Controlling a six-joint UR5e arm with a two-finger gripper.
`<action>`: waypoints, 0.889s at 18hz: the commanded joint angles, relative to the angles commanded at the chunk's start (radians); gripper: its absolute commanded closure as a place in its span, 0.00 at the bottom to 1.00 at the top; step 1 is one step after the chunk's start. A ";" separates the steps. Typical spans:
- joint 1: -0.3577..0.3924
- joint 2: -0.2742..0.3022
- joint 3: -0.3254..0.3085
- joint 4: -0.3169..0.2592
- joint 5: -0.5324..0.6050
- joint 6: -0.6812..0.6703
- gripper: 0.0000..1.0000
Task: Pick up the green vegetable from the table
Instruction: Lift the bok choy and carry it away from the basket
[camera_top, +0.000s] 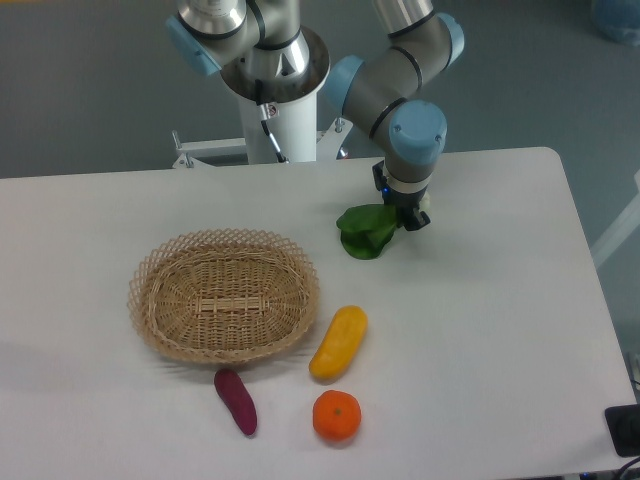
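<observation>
You risk losing the bok choy (366, 230), which sits on the white table (500, 300) up and right of the wicker basket (224, 294): the gripper (408, 217) appears clamped on only its pale stem end, so the floppy leaves could tear or slip free. Around the basket's lower right side lie a purple sweet potato (236, 401), a yellow vegetable (339, 342) and an orange (336, 415), all well clear and blocking nothing.

The light is bright and even and seems to come from above. The white counter (500, 300) is almost overexposed but shows no strong glare. Shadows are soft and short: a faint one lies under the basket (224, 296) and a small one under the orange (336, 416). The picture is slightly soft, with mild grain in the dark floor (90, 90).
</observation>
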 joint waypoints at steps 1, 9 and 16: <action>0.002 0.002 0.014 0.000 0.000 0.002 0.56; -0.017 -0.003 0.207 -0.023 -0.069 -0.121 0.56; -0.084 -0.126 0.458 -0.081 -0.086 -0.270 0.59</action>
